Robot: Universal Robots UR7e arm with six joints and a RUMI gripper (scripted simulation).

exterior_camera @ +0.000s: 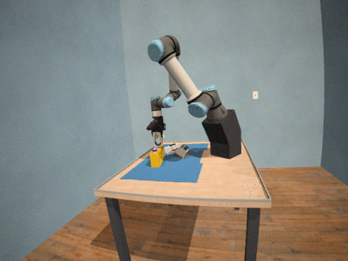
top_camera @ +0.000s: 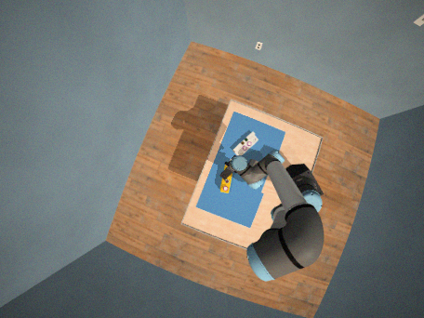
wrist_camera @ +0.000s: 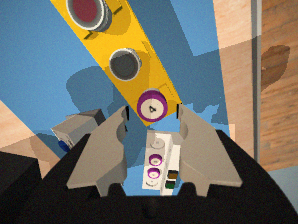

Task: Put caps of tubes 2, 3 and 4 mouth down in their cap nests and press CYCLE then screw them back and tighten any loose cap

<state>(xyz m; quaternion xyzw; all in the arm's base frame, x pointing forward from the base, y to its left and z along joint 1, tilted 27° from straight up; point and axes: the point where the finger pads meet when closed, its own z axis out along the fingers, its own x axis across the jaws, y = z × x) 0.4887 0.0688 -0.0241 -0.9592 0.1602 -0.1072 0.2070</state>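
Observation:
My gripper point(exterior_camera: 158, 143) point(wrist_camera: 152, 106) is open, its fingertips on either side of the purple-rimmed cap 4 point(wrist_camera: 152, 106) with a gap at each side. Cap 4 sits over tube 4 at the end of the yellow decapping station point(top_camera: 224, 184) point(exterior_camera: 156, 160) point(wrist_camera: 142, 55). Beside it tube 3 point(wrist_camera: 125, 64) is uncapped with dark contents, and tube 2 point(wrist_camera: 88, 10) is uncapped with red contents. Tube 1's cap point(top_camera: 225, 188) point(exterior_camera: 155, 150) is on. The white cap tray point(top_camera: 238, 151) point(wrist_camera: 148, 150) holds two purple-rimmed caps point(wrist_camera: 155, 160) point(wrist_camera: 153, 173) in its middle nests; both end nests are empty.
The tray's amber lamp point(wrist_camera: 172, 174) and green lamp point(wrist_camera: 170, 185) look dark. A grey key housing point(exterior_camera: 182, 153) point(wrist_camera: 75, 131) with a blue key point(wrist_camera: 63, 145) stands near the tray, on the arm's side. The stations stand on a blue mat point(top_camera: 237, 209) point(exterior_camera: 164, 176).

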